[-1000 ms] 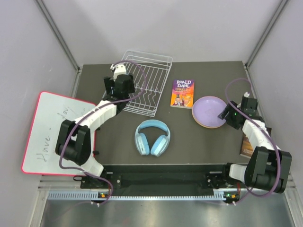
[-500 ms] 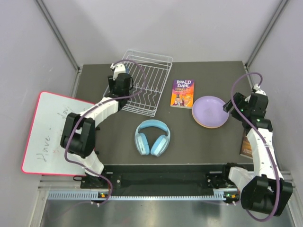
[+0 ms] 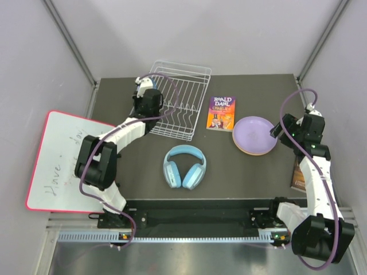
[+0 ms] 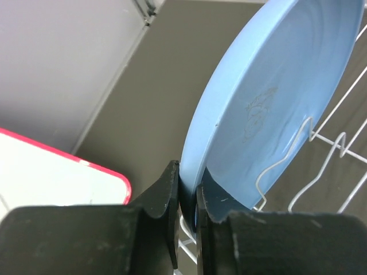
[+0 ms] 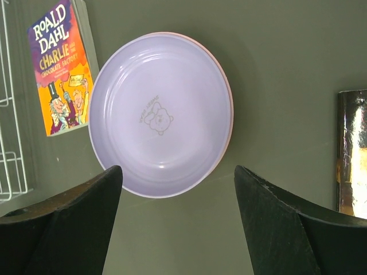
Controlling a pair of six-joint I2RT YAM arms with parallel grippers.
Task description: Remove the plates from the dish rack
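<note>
Since a second ago the left tool [image 4: 185,192] has clamped shut on the lower rim of the light-blue plate [image 4: 269,97], and the right arm has lifted up from beside the lilac plate [image 5: 160,114]. Far left, a red-edged whiteboard [image 3: 63,157] lies at the edge of the table [image 3: 241,172]. The light-blue plate stands on edge at the left end of the dish rack [image 3: 183,109], between its wires. Headphones [image 3: 184,167] lie nearer the arms' bases, and a Roald Dahl book [image 3: 222,112] sits just right of the rack. Next comes the lilac plate, face up. Above it hangs the right tool [image 5: 178,172], fingers spread wide and holding nothing.
</note>
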